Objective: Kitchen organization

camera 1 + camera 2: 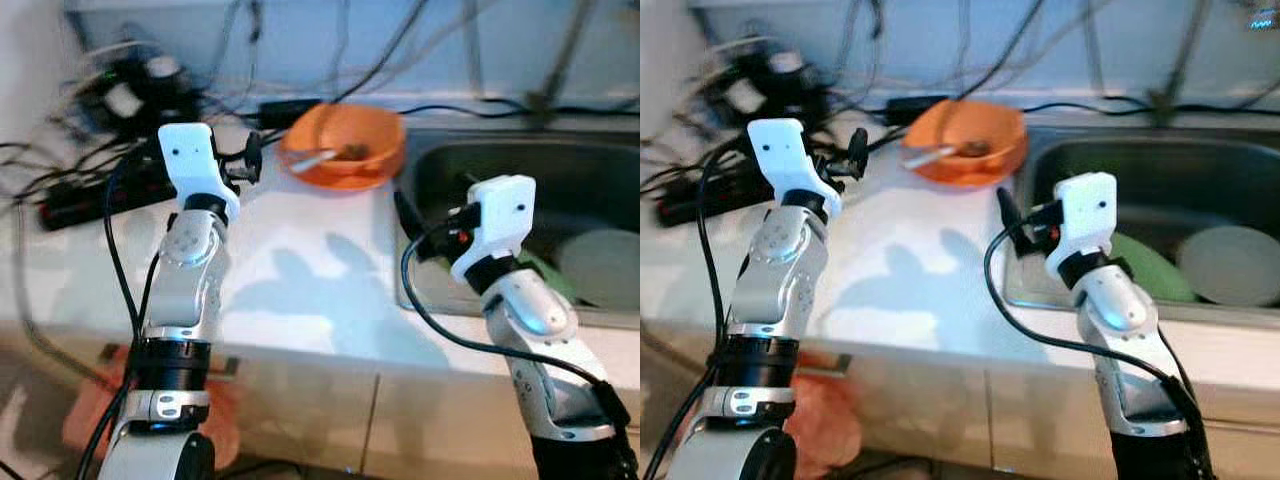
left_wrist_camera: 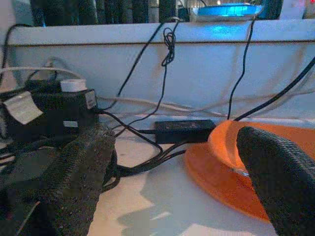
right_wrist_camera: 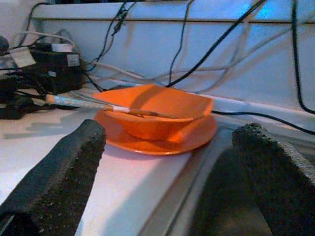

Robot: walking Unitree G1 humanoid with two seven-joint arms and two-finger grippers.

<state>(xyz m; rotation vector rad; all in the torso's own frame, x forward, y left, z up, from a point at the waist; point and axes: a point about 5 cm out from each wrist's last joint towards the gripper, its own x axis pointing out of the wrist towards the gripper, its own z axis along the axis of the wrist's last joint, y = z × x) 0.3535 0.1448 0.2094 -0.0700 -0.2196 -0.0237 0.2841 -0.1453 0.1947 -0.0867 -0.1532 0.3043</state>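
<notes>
Two arms up and nothing grabbed yet, so this kitchen tidy looks barely started to me. Biggest thing is the white counter (image 1: 320, 280) across the middle of the frame, then the steel sink (image 1: 440, 170) on the right, with a pale round plate (image 1: 600, 265) and something green (image 1: 1150, 270) lying in it at the right edge. Top centre, right by the sink's corner, sits the orange bowl (image 1: 345, 130) on an orange plate (image 3: 197, 137), with a utensil (image 3: 83, 103) resting across the bowl. My guess is that's what needs moving, probably into the sink, and it's untouched. Upper left is a mess of black cables (image 1: 90, 180) and a power brick (image 2: 184, 130), not sorted either. The left gripper (image 2: 172, 196) hovers over the counter left of the bowl, fingers spread wide, holding nothing. The right gripper (image 3: 172, 182) hangs at the sink's near edge, aimed at the bowl, fingers also wide apart and empty. So basically everything's left: reach, grip, carry.
</notes>
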